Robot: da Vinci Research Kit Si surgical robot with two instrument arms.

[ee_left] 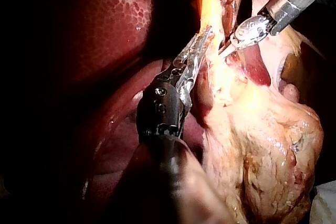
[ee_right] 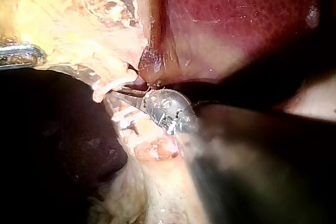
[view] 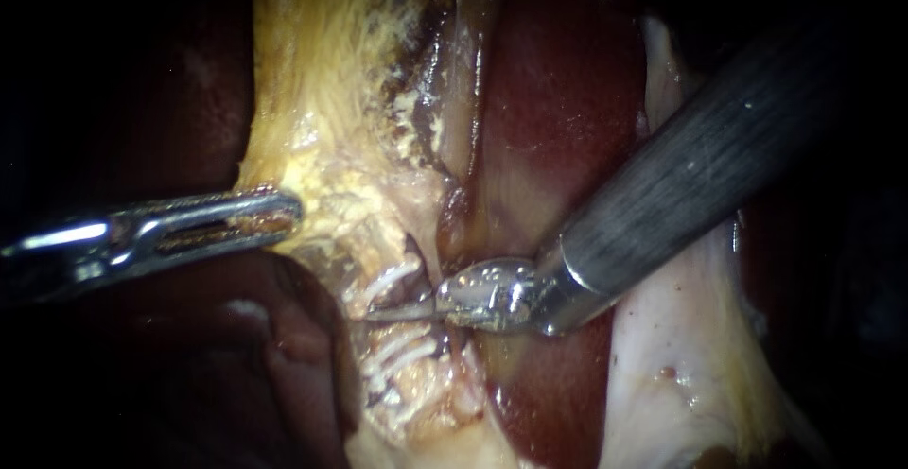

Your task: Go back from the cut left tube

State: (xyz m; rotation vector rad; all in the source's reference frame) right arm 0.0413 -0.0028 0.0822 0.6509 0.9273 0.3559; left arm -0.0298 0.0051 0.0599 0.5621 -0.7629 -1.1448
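Two instruments: left instrument (view: 284, 214) claw clamped on yellow fatty tissue (view: 322, 100); right instrument (view: 397, 311) claw closed empty, tip between white clips (view: 402, 351).

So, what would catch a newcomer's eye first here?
The right instrument stands out: its thick dark shaft sweeps in from the upper right, and its thin blades lie together in the gap between two sets of white clips. Next comes the left instrument, jaws shut on the edge of the yellowish tissue, with dark red liver beside it.
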